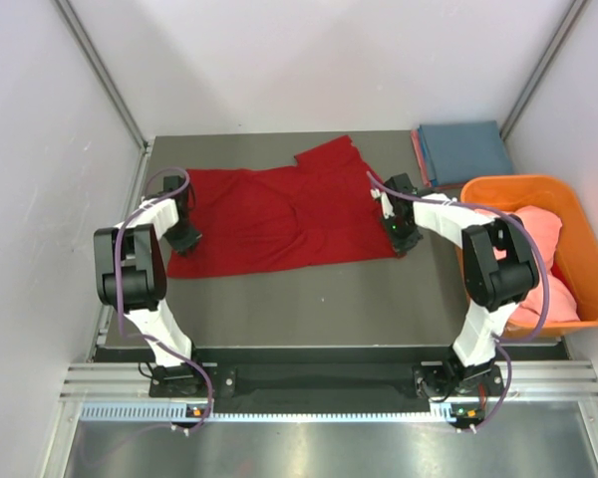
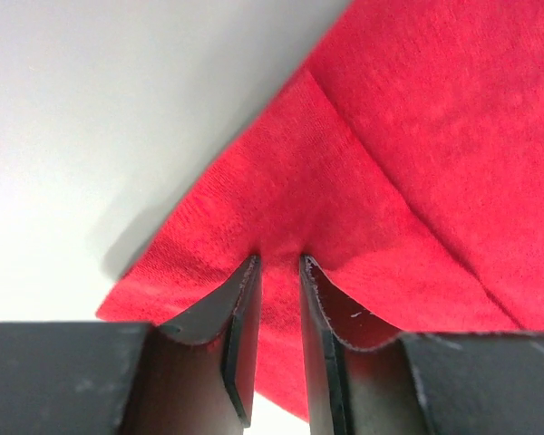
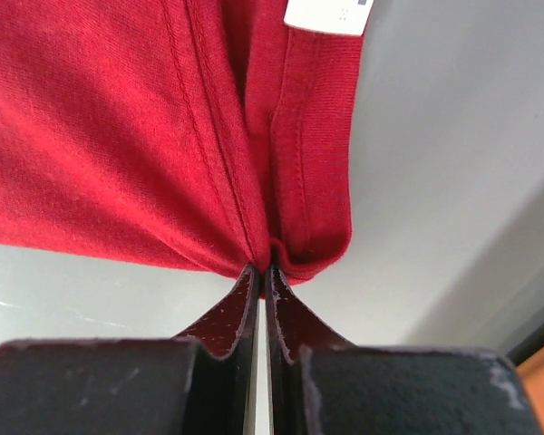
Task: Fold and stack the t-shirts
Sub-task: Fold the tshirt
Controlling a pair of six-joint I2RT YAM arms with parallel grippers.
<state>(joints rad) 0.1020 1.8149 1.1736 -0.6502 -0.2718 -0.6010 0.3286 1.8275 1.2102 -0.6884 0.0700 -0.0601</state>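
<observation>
The red t-shirt [image 1: 269, 219] has a white label [image 3: 331, 14]; blue t-shirt [image 1: 468, 149], salmon-pink t-shirt [image 1: 540, 231] and orange tub [image 1: 518, 185] are plain.

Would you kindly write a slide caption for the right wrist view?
Right end effector pinching the stitched edge of the red t-shirt near its white label.

Worktop [image 1: 319, 299]: dark grey, flat. A deep red t-shirt [image 1: 269, 219] lies spread on it, reaching from the left jaws across to the right jaws, with one sleeve pointing away beyond the right jaws. A folded blue t-shirt [image 1: 465, 149] lies in the corner beyond and right of the right jaws. An orange tub [image 1: 518, 182] stands right of the right jaws; whether it rests on the worktop cannot be told.
</observation>
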